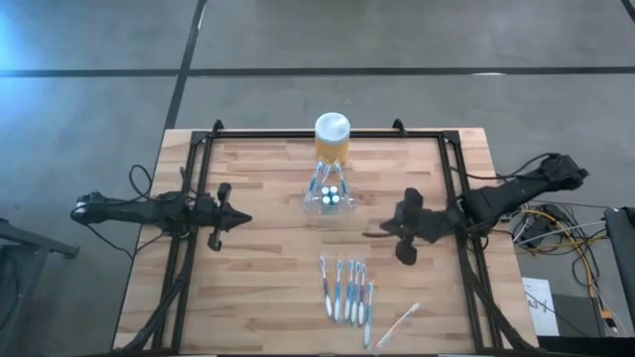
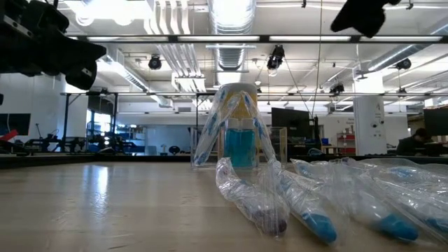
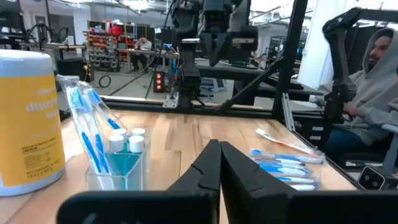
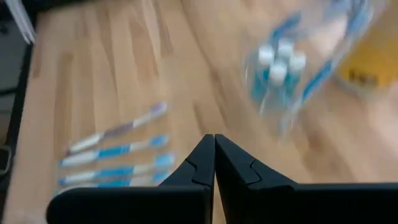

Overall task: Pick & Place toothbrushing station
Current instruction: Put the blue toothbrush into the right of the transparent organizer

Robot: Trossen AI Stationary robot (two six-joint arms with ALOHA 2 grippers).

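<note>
The toothbrushing station (image 1: 328,196) is a small clear holder with blue toothbrushes leaning in it and white-capped tubes (image 3: 127,144). It stands on its base at the table's middle, just in front of the yellow jar (image 1: 332,134). My left gripper (image 1: 241,217) is shut and level at the table's left, pointing toward the station (image 3: 115,158) and well short of it. My right gripper (image 1: 371,235) is shut, raised above the table to the station's right, and tilted down. In the right wrist view the station (image 4: 280,71) lies ahead of its fingers (image 4: 214,140).
Several wrapped toothbrushes (image 1: 347,290) lie side by side near the front edge, with a single one (image 1: 399,323) to their right. A black frame (image 1: 194,178) runs round the tabletop. A person in a grey hood (image 3: 373,93) sits beyond the table's front edge.
</note>
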